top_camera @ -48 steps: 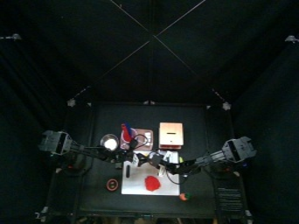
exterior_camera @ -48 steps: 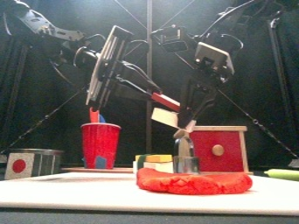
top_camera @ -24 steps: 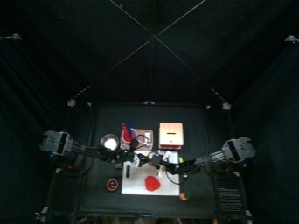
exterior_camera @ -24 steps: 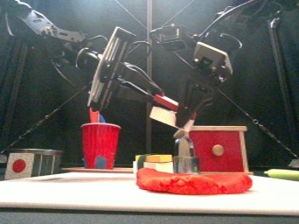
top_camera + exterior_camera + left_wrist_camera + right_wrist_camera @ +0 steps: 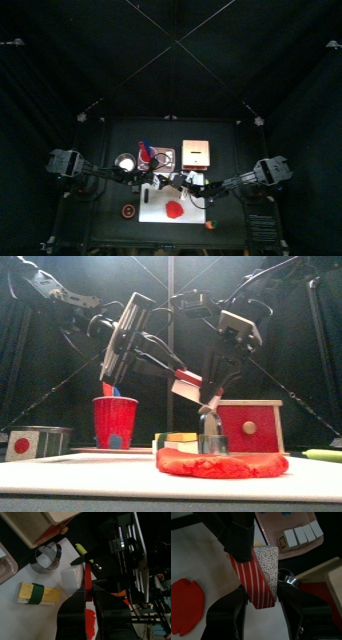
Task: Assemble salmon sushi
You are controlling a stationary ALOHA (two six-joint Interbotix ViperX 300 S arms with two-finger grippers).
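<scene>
Nothing's really moved; right gripper (image 5: 243, 543) pinches the sushi (image 5: 261, 577), left gripper (image 5: 264, 614) part open, right beside it.

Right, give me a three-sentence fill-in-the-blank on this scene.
1. In the front view, the cup on the left is ___.
2. The salmon slice has red and ___ stripes.
3. The yellow piece on the table has a ___ band around it.
Missing words: red; white; green
</scene>
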